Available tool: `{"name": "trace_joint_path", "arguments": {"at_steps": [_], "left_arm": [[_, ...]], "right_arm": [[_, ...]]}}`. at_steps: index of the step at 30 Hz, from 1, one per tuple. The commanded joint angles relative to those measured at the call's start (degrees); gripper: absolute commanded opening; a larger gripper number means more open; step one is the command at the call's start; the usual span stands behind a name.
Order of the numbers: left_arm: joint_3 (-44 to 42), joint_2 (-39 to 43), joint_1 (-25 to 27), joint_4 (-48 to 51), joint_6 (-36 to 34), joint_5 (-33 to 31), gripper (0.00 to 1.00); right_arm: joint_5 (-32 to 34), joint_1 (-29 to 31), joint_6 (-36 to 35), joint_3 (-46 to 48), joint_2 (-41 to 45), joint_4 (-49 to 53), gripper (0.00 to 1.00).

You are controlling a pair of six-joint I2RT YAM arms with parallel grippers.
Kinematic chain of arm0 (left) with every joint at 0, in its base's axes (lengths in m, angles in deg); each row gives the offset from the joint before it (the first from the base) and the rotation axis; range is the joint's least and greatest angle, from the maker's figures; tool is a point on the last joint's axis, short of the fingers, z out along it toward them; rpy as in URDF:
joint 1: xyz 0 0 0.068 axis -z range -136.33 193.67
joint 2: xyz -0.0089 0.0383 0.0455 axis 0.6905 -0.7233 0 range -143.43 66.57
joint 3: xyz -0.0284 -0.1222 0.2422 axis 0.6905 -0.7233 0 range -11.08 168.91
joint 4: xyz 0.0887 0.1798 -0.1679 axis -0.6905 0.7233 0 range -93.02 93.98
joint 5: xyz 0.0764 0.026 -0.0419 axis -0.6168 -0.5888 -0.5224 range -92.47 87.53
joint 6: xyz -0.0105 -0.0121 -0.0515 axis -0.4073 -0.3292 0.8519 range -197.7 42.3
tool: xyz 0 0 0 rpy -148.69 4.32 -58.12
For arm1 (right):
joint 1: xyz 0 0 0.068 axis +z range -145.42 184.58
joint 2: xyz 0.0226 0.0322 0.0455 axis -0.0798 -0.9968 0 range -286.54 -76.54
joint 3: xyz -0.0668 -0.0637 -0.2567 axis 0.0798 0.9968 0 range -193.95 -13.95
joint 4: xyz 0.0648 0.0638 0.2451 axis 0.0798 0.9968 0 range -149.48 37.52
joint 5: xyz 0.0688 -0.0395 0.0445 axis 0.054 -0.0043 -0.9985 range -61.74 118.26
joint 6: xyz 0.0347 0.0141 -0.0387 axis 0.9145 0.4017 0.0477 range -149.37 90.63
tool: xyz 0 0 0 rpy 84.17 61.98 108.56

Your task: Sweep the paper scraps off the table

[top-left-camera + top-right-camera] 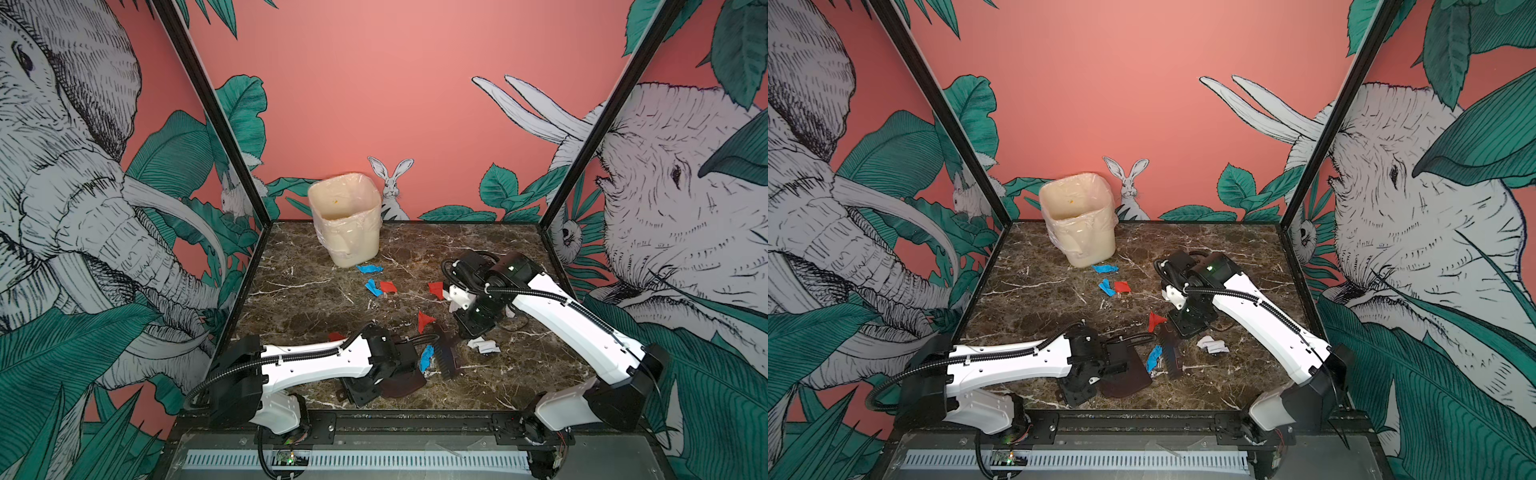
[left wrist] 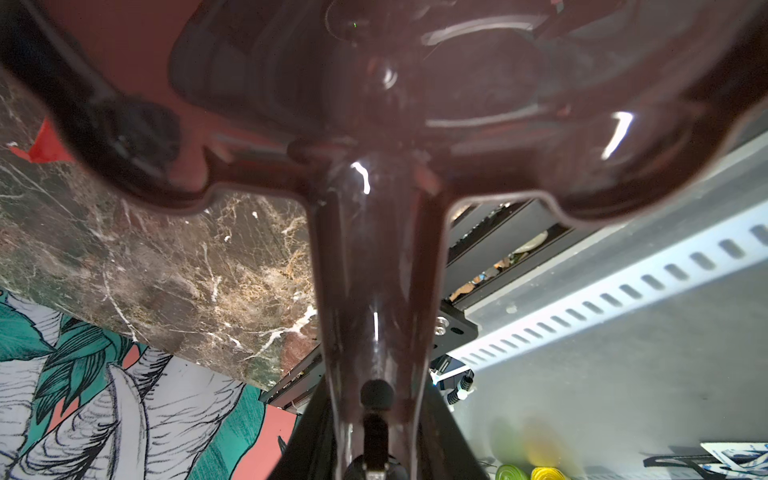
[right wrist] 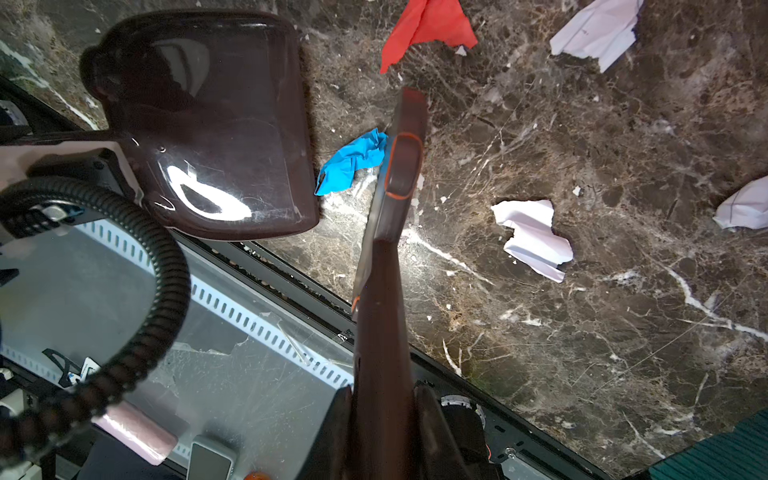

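Note:
My left gripper (image 2: 376,415) is shut on the handle of a dark brown dustpan (image 1: 402,384), which lies low near the table's (image 1: 311,299) front edge. My right gripper (image 3: 382,424) is shut on a brown brush (image 1: 444,353) standing just right of the pan. Between pan and brush lies a blue paper scrap (image 3: 353,162). A red scrap (image 1: 424,320) sits behind the brush and a white one (image 1: 482,345) to its right. Further back lie two blue scraps (image 1: 370,269) and two red ones (image 1: 388,286).
A cream plastic-lined bin (image 1: 353,241) stands at the back of the table, left of centre. Black frame posts and patterned walls close in both sides and the back. The right arm (image 1: 573,316) reaches in over the table's right half.

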Motion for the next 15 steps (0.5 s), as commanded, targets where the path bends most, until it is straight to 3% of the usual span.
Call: {"name": "trace_joint_path", "arguments": {"at_steps": [1,8,15], "left_arm": [[-1.18,1.51,0.25,0.72,0.76,0.7,0.0],[-1.69,2.53,0.27,2.03,1.26,0.63,0.0],[-1.86,2.43,0.27,0.43,1.11,0.78,0.0]], "right_arm": [[-0.06,0.61,-0.73,-1.72,-0.41,-1.11,0.0],[6.72,0.43,-2.98,-3.9,-0.97,3.11,0.0],[6.1,0.37,-3.47,-3.53,-1.61,2.96,0.0]]}}
